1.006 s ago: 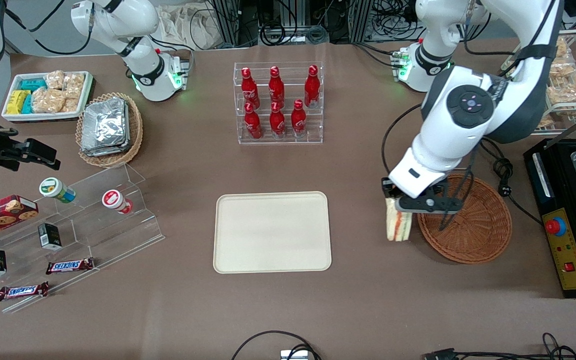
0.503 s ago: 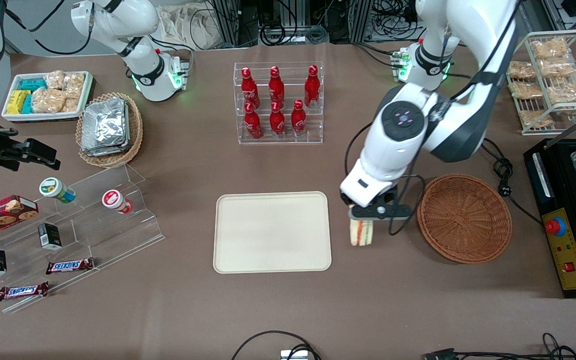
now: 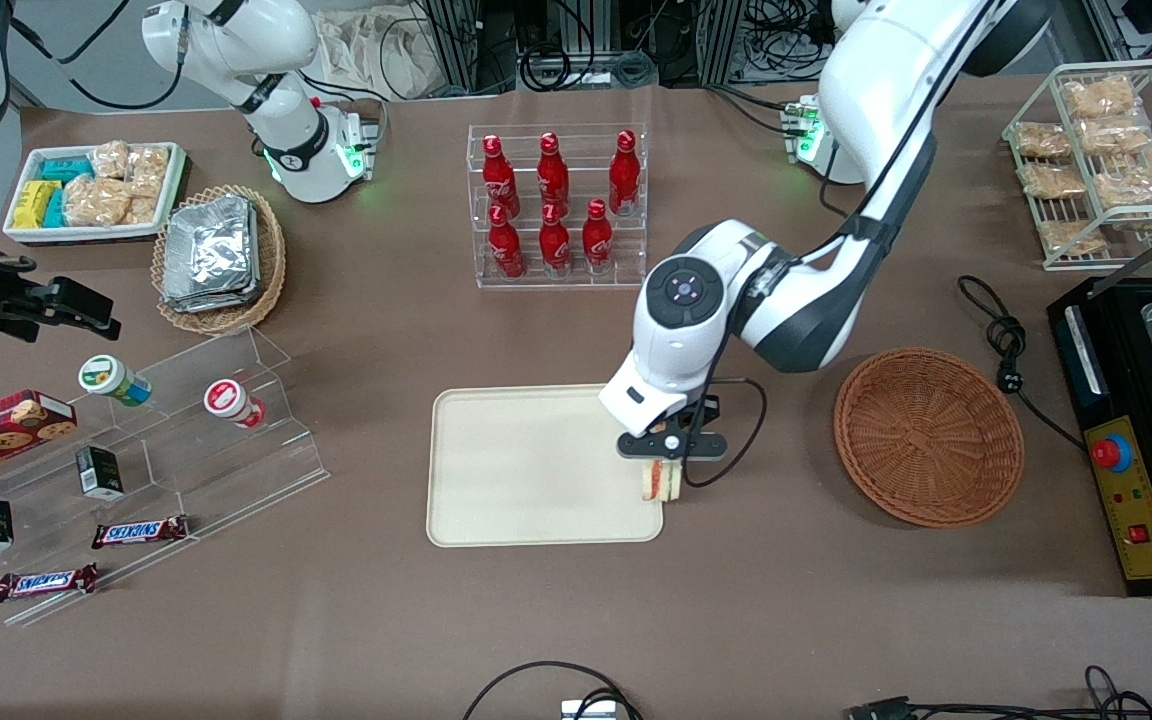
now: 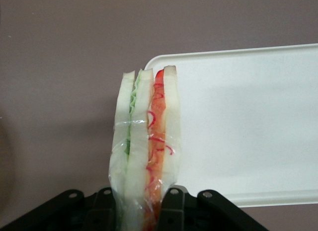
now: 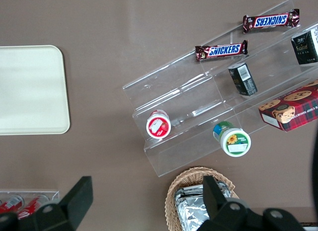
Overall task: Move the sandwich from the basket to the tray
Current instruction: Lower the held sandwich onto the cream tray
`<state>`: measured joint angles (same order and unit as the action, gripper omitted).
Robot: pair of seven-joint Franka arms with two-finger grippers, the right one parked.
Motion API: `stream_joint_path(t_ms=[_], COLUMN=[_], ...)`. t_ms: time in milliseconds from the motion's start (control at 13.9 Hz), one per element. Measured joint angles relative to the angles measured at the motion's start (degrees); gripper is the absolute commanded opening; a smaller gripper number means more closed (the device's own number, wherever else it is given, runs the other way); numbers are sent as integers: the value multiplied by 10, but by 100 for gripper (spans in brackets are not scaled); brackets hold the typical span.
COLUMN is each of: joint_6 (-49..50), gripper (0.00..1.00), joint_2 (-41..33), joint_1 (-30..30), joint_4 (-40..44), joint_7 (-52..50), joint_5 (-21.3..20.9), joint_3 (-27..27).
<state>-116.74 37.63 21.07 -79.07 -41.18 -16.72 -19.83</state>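
Observation:
My left gripper [image 3: 663, 462] hangs above the cream tray's [image 3: 536, 470] corner nearest the reddish-brown basket [image 3: 928, 436], shut on the wrapped sandwich [image 3: 660, 481]. In the left wrist view the sandwich [image 4: 146, 141] stands on edge between the black fingers [image 4: 171, 208], with white bread, green and orange-red layers showing, over the rim of the tray [image 4: 248, 121]. The basket holds nothing and sits toward the working arm's end of the table.
A clear rack of red bottles [image 3: 556, 205] stands farther from the front camera than the tray. A clear stepped stand [image 3: 151, 450] with snacks and a tan basket of foil packets [image 3: 216, 255] lie toward the parked arm's end. A black machine [image 3: 1141, 440] is beside the basket.
The gripper has carried the sandwich from beside the basket, across the bare table, to above the tray's corner. The arm has swung toward the tray.

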Motion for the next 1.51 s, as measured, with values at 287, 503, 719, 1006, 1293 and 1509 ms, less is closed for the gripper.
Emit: stream_joint_path(t_ms=[287, 503, 719, 1006, 1293, 1509], joint_6=[-14, -28, -45, -60, -65, -79], gripper=[21, 23, 23, 24, 32, 56], joint_2=[50, 76, 97, 118, 127, 133], joint_1=[14, 25, 34, 41, 42, 50], joint_4=[27, 33, 34, 35, 35, 35], joint_7=[-1, -1, -4, -18, -25, -47], joint_5=[-1, -1, -18, -24, -25, -27], joint_3=[0, 0, 0, 1, 1, 6])
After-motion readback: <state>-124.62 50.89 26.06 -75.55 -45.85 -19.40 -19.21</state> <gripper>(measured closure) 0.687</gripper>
